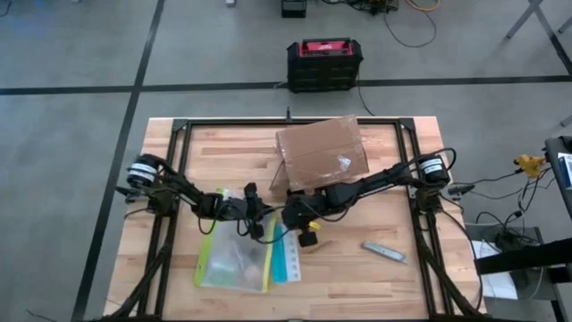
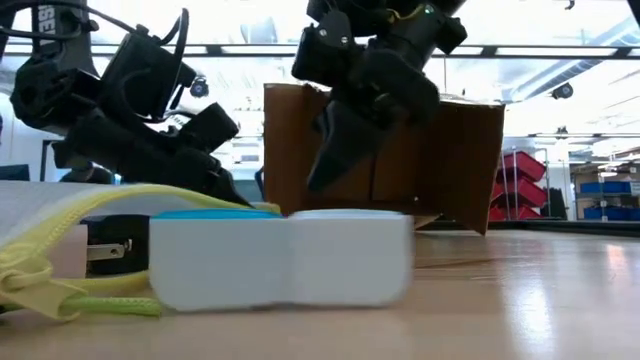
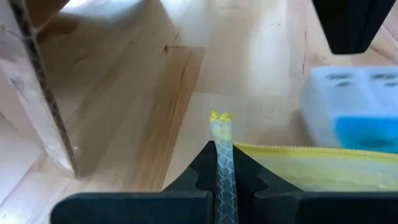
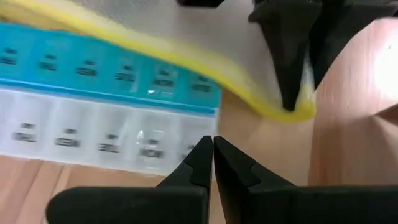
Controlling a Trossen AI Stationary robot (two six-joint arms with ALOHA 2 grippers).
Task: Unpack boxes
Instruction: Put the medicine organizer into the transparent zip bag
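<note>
The brown cardboard box (image 1: 322, 154) rests on the table's far middle, with tape strips on its top. Nearer lies a clear pouch (image 1: 234, 259) with a yellow-green edge, and beside it a blue-and-white pill organizer (image 1: 284, 255). My left gripper (image 3: 222, 155) comes in from the table's left and is shut on the pouch's corner. My right gripper (image 4: 213, 146) comes in from the right and hangs shut, with nothing between its fingers, just above the organizer (image 4: 112, 106). In the low view it (image 2: 320, 175) shows clear of the organizer's top. My left gripper pinches the clear strip at the pouch's corner (image 3: 221, 134), where the yellow zipper edge (image 3: 311, 152) ends, between its two fingers. The fingers slant down from the table's left. The corner is raised: the zipper edge (image 2: 150, 195) climbs from the table toward the fingers.
A grey flat piece (image 1: 384, 252) lies on the table right of the organizer. A black-and-red case (image 1: 323, 63) stands on the floor beyond the far edge. The box's open side (image 3: 37, 93) stands close to my left gripper.
</note>
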